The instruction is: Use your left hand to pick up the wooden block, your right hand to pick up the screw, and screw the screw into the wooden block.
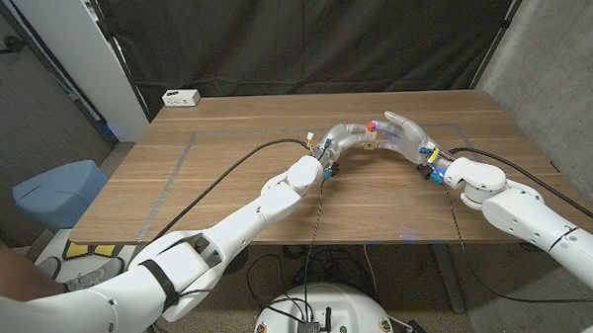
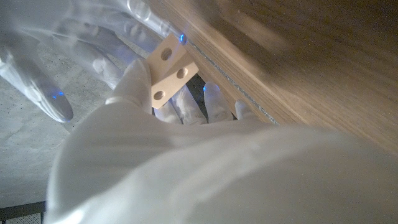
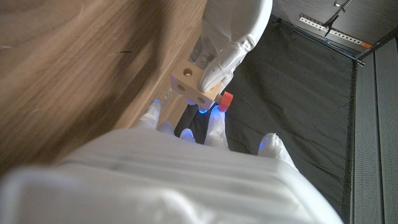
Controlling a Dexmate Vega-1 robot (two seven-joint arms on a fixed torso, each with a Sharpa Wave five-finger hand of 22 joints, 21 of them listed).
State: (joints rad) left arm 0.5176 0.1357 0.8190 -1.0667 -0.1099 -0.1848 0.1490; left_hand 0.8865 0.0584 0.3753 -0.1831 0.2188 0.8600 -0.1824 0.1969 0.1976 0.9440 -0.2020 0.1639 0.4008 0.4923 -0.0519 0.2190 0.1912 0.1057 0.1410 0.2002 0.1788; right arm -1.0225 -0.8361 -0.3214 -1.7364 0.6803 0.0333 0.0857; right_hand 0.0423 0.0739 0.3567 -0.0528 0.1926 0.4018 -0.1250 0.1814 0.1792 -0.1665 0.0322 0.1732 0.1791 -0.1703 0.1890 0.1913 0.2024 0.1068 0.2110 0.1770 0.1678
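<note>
The pale wooden block [image 2: 169, 71], with round holes in its faces, is held above the table between the thumb and fingers of my left hand [image 1: 347, 141]. In the right wrist view the block [image 3: 191, 84] sits under the left hand's fingers [image 3: 231, 43]. The red-headed screw [image 3: 226, 101] is at the block's corner, right by a fingertip of my right hand [image 1: 402, 133]. That hand's thumb [image 3: 271, 147] stands apart from the screw, and the frames do not show whether the fingers pinch it. In the head view the red screw [image 1: 371, 127] lies between the two hands.
The wooden table [image 1: 228, 179] has a taped rectangle outline across most of its width. A white power strip [image 1: 180, 97] lies at the far left corner. A blue bin [image 1: 58, 190] stands on the floor to the left. Black curtains hang behind the table.
</note>
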